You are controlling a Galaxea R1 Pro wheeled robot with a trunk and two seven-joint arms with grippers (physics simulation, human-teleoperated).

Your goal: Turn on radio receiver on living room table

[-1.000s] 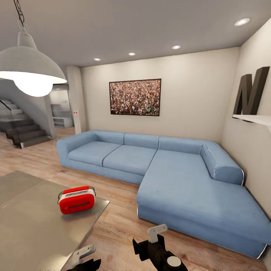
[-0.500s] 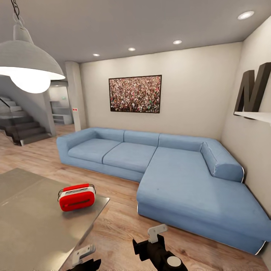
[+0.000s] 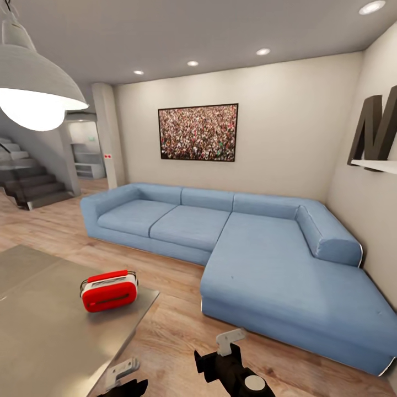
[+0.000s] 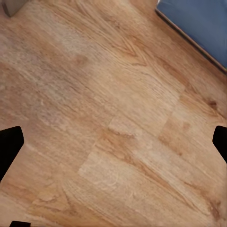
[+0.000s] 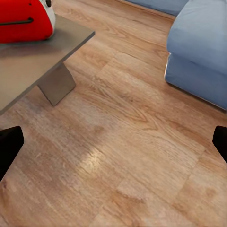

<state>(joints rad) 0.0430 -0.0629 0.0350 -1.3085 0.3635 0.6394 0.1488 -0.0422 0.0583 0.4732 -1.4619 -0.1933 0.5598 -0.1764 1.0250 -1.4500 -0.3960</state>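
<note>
A: Two grippers, both empty. The right gripper (image 5: pixel 113 137) has its fingertips far apart at the frame edges, over bare plank floor (image 5: pixel 127 156); the left gripper (image 4: pixel 113 137) is spread just as wide.

B: And the radio receiver (image 3: pixel 109 290)?

A: In the head view it sits at about eight o'clock, near the table (image 3: pixel 49 331) corner, untouched. The blue L-shaped sofa (image 3: pixel 264 259) lies at three o'clock, well apart.

B: Progress?

A: The living room looks reached, I'd judge; closing in, reaching and pressing the switch all remain.
</note>
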